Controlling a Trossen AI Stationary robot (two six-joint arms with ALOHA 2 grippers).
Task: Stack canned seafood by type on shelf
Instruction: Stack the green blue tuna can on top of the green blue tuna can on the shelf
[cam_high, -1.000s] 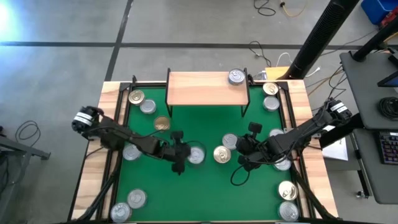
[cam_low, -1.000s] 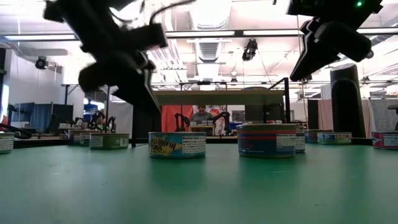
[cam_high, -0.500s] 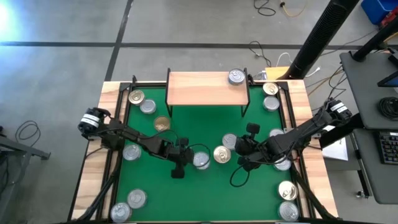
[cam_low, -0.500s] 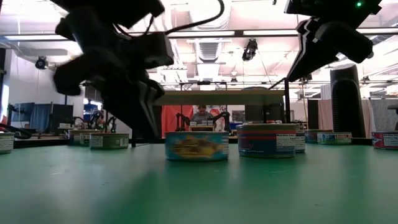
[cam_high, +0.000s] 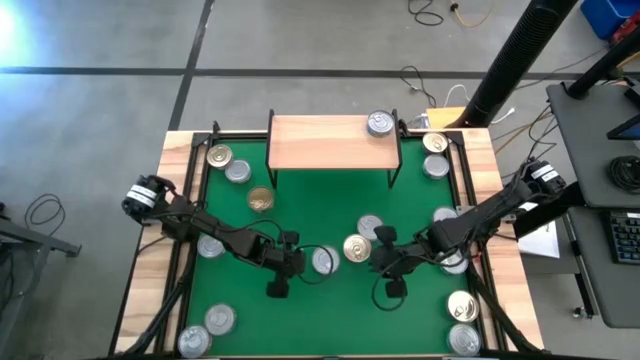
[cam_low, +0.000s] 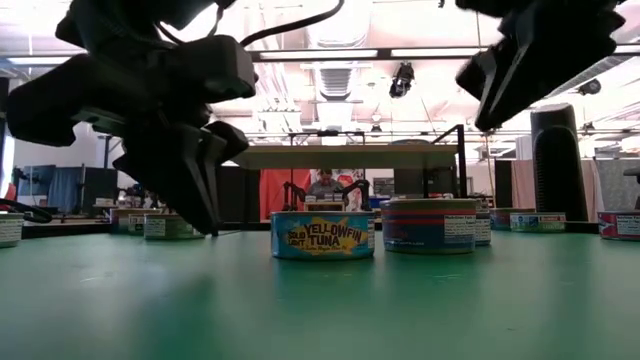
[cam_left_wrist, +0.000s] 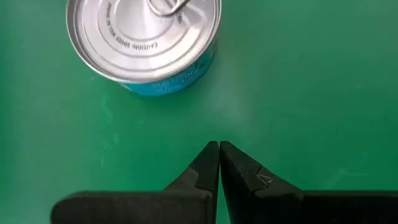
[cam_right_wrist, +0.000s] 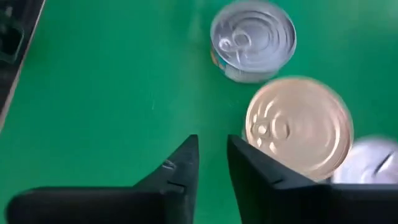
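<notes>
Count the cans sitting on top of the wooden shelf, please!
1. The can sits at the back right corner of the shelf, seen from above. Nothing on top is hidden, though the board could hide cans underneath.

We take the green table top (cam_high: 330, 215), bordered in light wood, as our landmark. Around it we see a grey concrete floor (cam_high: 100, 110) crossed by dark seam lines (cam_high: 190, 72). Beyond the table's far right corner a black column (cam_high: 510, 60) rises, with loose cables (cam_high: 425, 85) lying on the floor near it. To the table's right stands a grey desk (cam_high: 600, 170) carrying a keyboard (cam_high: 625, 240). Looking level across the table, we see a bright hall with long ceiling lights (cam_low: 330, 53), exposed ducting (cam_low: 338, 85), a red panel (cam_low: 280, 190) and a seated person (cam_low: 324, 186) far behind.
</notes>
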